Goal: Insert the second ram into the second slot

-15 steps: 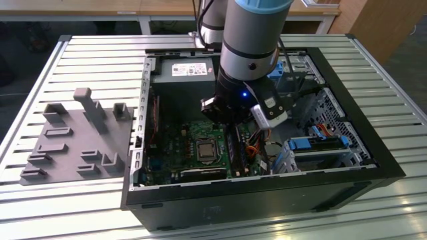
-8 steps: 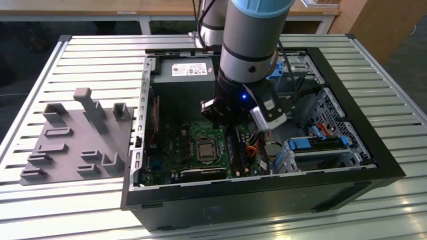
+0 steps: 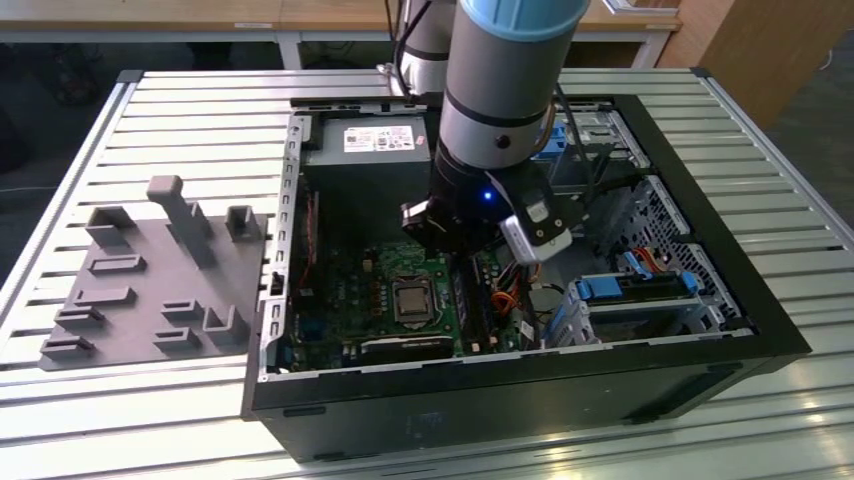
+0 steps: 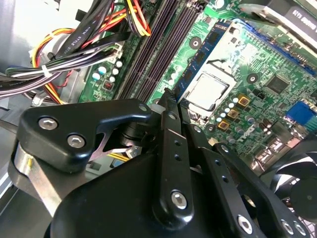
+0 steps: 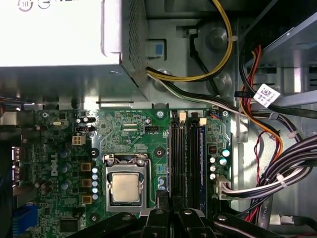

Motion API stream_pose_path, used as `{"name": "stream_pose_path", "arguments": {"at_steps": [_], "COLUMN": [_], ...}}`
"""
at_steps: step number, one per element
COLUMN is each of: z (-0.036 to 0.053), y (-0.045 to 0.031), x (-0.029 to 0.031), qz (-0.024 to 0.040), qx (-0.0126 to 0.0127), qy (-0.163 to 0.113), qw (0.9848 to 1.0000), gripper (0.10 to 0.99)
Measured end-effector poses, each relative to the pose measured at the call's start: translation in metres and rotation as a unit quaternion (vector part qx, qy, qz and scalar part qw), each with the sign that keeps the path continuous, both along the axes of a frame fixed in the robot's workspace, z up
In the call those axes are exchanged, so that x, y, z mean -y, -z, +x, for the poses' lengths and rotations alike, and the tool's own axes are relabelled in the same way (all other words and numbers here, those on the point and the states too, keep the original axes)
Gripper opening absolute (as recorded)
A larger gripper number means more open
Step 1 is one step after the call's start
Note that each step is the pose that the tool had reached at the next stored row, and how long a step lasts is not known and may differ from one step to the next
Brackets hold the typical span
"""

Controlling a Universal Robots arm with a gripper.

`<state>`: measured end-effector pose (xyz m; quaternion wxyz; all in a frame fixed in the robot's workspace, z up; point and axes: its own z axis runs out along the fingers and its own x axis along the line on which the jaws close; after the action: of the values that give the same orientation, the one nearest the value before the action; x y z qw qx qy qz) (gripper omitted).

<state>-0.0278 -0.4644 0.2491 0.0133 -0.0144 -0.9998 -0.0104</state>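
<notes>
One arm (image 3: 501, 90) reaches steeply down into the open black metal computer case (image 3: 763, 322), its end effector (image 4: 172, 99) closed at the end of the thin dark-blue ram stick (image 4: 205, 57).

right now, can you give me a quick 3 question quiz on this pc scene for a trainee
1. True or false: the case lies open, its motherboard exposed.
2. The gripper is shut on: A) the second ram B) a yellow cable C) a screwdriver.
3. What lies on the table at the exterior view's left of the case?
Key: 1 true; 2 A; 3 a gray fixture tray.
</notes>
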Motion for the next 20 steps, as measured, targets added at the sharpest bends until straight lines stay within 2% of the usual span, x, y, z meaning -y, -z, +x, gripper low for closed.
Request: {"name": "stream_pose_path", "arguments": {"at_steps": [10,20], "z": [0.0014,0.0014], "y": [0.0030,0.0134], "x": [0.0000,0.0001], "qz": [0.0004,0.0004], "qx": [-0.0003,-0.0007], "qy": [0.000,0.000], "qw": [1.0000,1.0000], "gripper": [0.137,0.137]}}
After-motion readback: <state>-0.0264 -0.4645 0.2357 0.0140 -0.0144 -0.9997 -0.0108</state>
